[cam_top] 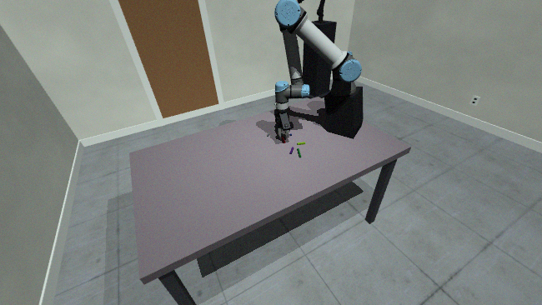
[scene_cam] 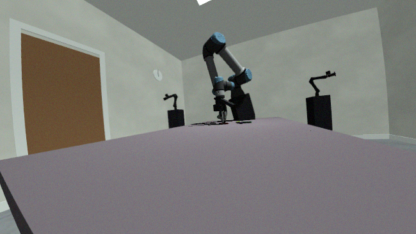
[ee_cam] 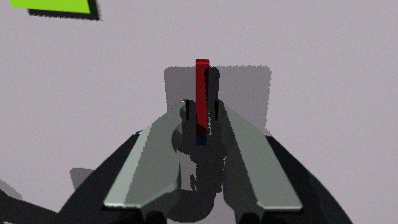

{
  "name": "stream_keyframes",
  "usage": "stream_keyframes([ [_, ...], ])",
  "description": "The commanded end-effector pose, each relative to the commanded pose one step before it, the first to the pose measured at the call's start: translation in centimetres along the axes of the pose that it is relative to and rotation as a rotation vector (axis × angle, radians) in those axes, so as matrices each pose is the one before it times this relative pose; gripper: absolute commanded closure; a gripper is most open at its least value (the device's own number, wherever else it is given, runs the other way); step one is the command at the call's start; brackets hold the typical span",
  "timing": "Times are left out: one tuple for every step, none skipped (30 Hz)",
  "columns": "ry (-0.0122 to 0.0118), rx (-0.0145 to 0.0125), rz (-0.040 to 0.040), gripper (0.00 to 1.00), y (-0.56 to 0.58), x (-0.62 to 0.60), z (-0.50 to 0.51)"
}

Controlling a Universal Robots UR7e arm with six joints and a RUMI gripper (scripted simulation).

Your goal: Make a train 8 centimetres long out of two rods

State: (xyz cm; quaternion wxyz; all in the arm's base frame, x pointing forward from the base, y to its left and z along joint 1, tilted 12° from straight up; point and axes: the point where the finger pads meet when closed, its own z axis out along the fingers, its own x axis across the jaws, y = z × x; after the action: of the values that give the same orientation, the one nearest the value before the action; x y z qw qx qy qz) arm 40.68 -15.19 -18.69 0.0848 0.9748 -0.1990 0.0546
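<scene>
Red rod (cam_top: 283,141) (scene_cam: 226,123) (ee_cam: 201,92) and blue rod (ee_cam: 201,140) end to end, gripper (cam_top: 283,137) (scene_cam: 223,121) (ee_cam: 201,101) slightly open

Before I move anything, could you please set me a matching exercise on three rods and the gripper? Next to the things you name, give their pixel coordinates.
1. Red rod (cam_top: 283,141) (scene_cam: 226,123) (ee_cam: 202,82)
2. Lime rod (cam_top: 301,143) (scene_cam: 239,121) (ee_cam: 50,4)
3. Purple rod (cam_top: 292,150)
4. Gripper (cam_top: 283,137) (scene_cam: 224,122) (ee_cam: 201,101)

A. Slightly open
B. Top view: just left of the green rod (cam_top: 298,152)
C. Between the fingers
D. Wrist view: upper left corner

Pairs: 1-C, 2-D, 3-B, 4-A
</scene>
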Motion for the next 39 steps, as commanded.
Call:
stream_keyframes([
  [0.00111,-0.00014,0.0,0.86,0.003,0.04,-0.052],
  [0.0,0.0,0.0,0.86,0.0,0.0,-0.037],
  [0.0,0.0,0.0,0.86,0.0,0.0,-0.058],
  [0.0,0.0,0.0,0.86,0.0,0.0,-0.081],
  [0.0,0.0,0.0,0.86,0.0,0.0,-0.108],
  [0.0,0.0,0.0,0.86,0.0,-0.001,-0.135],
  [0.0,0.0,0.0,0.86,0.0,0.001,-0.163],
  [0.0,0.0,0.0,0.86,0.0,0.0,-0.192],
  [0.0,0.0,0.0,0.86,0.0,0.0,-0.22],
  [0.0,0.0,0.0,0.86,0.0,0.0,-0.247],
  [0.0,0.0,0.0,0.86,0.0,0.0,-0.273],
  [0.0,0.0,0.0,0.86,0.0,0.0,-0.297],
  [0.0,0.0,0.0,0.86,0.0,0.001,-0.319],
  [0.0,0.0,0.0,0.86,0.0,0.0,-0.338],
  [0.0,0.0,0.0,0.86,0.0,-0.001,-0.354],
  [0.0,0.0,0.0,0.86,0.0,0.001,-0.367],
  [0.0,0.0,0.0,0.86,0.0,0.0,0.0],
  [0.0,0.0,0.0,0.86,0.0,0.0,0.0],
  [0.0,0.0,0.0,0.86,0.0,0.0,-0.378],
  [0.0,0.0,0.0,0.86,0.0,0.0,-0.385],
  [0.0,0.0,0.0,0.86,0.0,0.0,-0.389],
  [0.0,0.0,0.0,0.86,0.0,-0.001,-0.389],
  [0.0,0.0,0.0,0.86,0.0,0.0,-0.387],
  [0.0,0.0,0.0,0.86,0.0,0.0,-0.381],
  [0.0,0.0,0.0,0.86,0.0,0.0,-0.372],
  [0.0,0.0,0.0,0.86,0.0,0.0,-0.36],
  [0.0,0.0,0.0,0.86,0.0,0.0,-0.345],
  [0.0,0.0,0.0,0.86,0.0,0.001,-0.328],
  [0.0,0.0,0.0,0.86,0.0,0.0,-0.308],
  [0.0,0.0,0.0,0.86,0.0,0.0,-0.286],
  [0.0,0.0,0.0,0.86,0.0,0.001,-0.263],
  [0.0,0.0,0.0,0.86,0.0,-0.001,-0.237],
  [0.0,0.0,0.0,0.86,0.0,0.001,-0.211],
  [0.0,0.0,0.0,0.86,0.0,0.0,0.0],
  [0.0,0.0,0.0,0.86,0.0,0.0,0.0],
  [0.0,0.0,0.0,0.86,0.0,0.0,-0.183],
  [0.0,0.0,0.0,0.86,0.0,0.0,-0.156],
  [0.0,0.0,0.0,0.86,0.0,0.001,-0.129],
  [0.0,0.0,0.0,0.86,0.0,0.0,-0.102],
])
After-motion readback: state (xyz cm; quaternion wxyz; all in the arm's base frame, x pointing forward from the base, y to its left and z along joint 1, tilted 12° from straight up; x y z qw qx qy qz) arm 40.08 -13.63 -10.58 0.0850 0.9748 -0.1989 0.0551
